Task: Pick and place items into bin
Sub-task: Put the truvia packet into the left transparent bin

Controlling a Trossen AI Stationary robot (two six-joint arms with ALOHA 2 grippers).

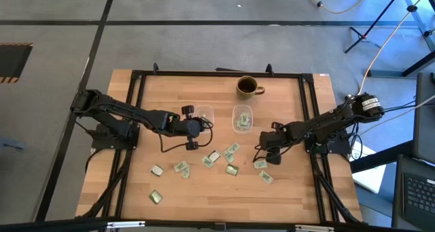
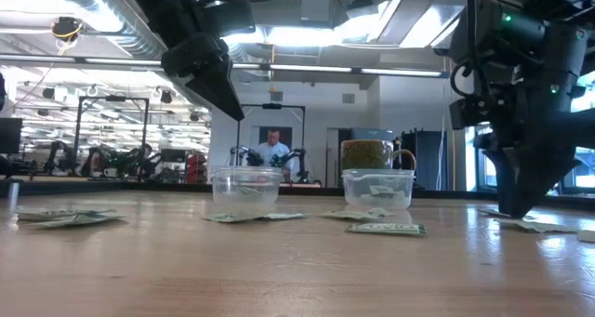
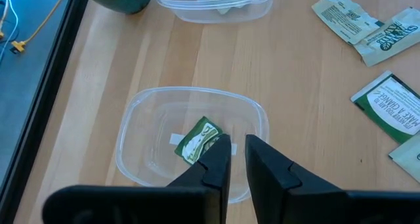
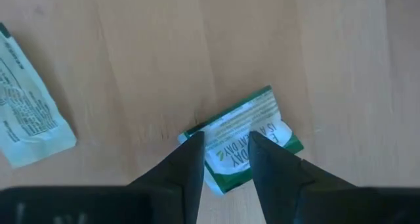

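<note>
Several pale green and white packets [image 1: 211, 158] lie flat on the wooden table, in front of two clear bins. My left gripper [image 3: 237, 144] hangs above the left bin [image 3: 131, 119], its fingers a narrow gap apart with nothing between them. One packet [image 3: 195, 142] lies on this bin's floor. The right bin [image 1: 242, 118] holds several packets. My right gripper [image 4: 226, 142] is open, points down, and stands low over a packet [image 4: 246, 122] that lies flat on the table near the right side [image 1: 260, 164]. My right gripper comes from above with its two fingertips [image 4: 193, 152] over the green-edged packet, which lies flat on the wood. I cannot tell whether the tips touch it.
A brown mug [image 1: 247, 86] stands behind the bins at the table's far edge. More loose packets lie toward the near left [image 1: 157, 196] and beside my right gripper [image 4: 26, 112]. A black frame [image 1: 136, 82] rims the table. A person [image 2: 272, 150] shows in the room beyond.
</note>
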